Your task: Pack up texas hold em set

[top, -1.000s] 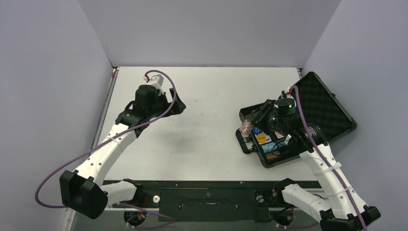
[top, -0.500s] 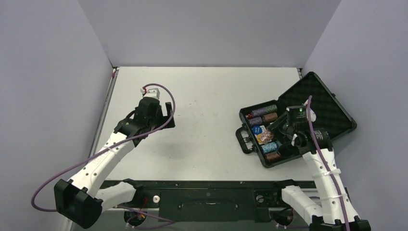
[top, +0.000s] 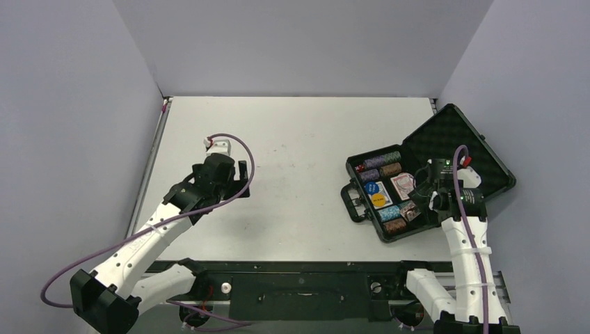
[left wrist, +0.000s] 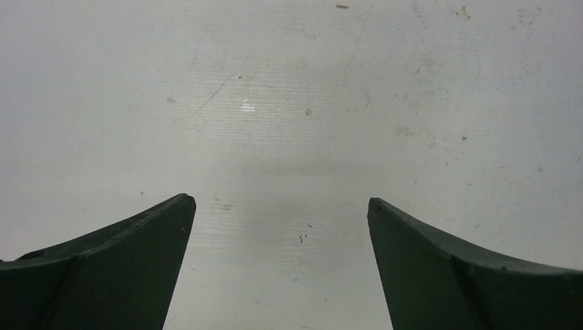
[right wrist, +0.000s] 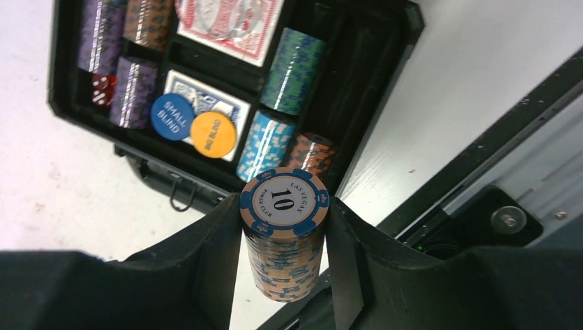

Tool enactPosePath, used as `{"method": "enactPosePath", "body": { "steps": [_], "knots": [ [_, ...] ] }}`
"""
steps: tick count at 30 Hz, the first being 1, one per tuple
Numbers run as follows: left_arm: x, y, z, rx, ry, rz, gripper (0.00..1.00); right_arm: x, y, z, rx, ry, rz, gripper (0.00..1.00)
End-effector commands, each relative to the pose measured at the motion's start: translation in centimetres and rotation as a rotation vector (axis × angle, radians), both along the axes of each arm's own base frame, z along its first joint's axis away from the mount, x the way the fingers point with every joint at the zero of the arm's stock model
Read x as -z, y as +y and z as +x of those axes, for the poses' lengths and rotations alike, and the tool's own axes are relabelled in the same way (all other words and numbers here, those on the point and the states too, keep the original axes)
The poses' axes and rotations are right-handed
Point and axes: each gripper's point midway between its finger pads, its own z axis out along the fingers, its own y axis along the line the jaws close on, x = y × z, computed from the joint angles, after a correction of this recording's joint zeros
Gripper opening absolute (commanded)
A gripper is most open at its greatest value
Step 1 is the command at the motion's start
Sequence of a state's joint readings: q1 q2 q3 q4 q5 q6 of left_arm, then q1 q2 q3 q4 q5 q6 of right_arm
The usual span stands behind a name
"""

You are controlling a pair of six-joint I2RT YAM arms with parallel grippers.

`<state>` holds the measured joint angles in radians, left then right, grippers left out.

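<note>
I see a grey table (top: 299,139), the open black case (top: 456,142) at 3 o'clock. My right gripper (right wrist: 284,210) clamps a chip stack (right wrist: 283,265) over the case; my left gripper (left wrist: 280,213), at 9 o'clock, gapes wide, holding nothing.

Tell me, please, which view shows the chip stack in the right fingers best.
The right wrist view: the stack fills the foreground, clamped between the fingers, its top chip's 10 readable. The top view leaves it too small to make out; the left wrist view shows only table.
</note>
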<state>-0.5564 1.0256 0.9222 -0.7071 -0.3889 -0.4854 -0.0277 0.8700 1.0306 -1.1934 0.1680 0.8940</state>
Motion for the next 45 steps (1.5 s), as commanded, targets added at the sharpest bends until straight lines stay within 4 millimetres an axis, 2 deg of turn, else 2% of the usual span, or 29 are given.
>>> {"method": "enactPosePath", "body": {
  "steps": [1, 2, 8, 12, 17, 26, 39, 45],
  "knots": [
    [-0.3, 0.9, -0.9, -0.016, -0.029, 0.007, 0.96, -0.1, -2.5, -0.9, 0.069, -0.001, -0.111, 0.00],
    [0.1, 1.0, -1.1, -0.015, -0.025, 0.008, 0.96, 0.0, -2.7, -0.9, 0.074, 0.000, -0.117, 0.00],
    [-1.1, 0.9, -1.7, -0.002, -0.089, -0.027, 0.96, 1.9, -3.6, -1.3, 0.108, 0.054, -0.135, 0.00],
    [-2.2, 1.7, -2.3, -0.016, -0.110, -0.018, 0.96, 2.8, -4.4, -1.2, 0.123, 0.090, -0.150, 0.00],
    [-1.7, 2.8, -2.9, -0.057, -0.110, 0.033, 0.96, 4.0, -5.1, -0.6, 0.137, 0.105, -0.151, 0.00],
    [-1.7, 2.5, -2.7, -0.034, -0.125, 0.072, 0.96, 5.2, -6.4, 0.3, 0.180, 0.118, -0.133, 0.00],
    [-1.9, 2.4, -2.8, -0.010, -0.123, 0.076, 0.96, 8.2, -6.6, 2.8, 0.183, 0.093, -0.038, 0.00],
    [-2.0, 2.0, -3.0, 0.034, -0.108, 0.081, 0.96, 9.4, -7.0, 3.2, 0.199, 0.097, -0.019, 0.00]
  ]
}}
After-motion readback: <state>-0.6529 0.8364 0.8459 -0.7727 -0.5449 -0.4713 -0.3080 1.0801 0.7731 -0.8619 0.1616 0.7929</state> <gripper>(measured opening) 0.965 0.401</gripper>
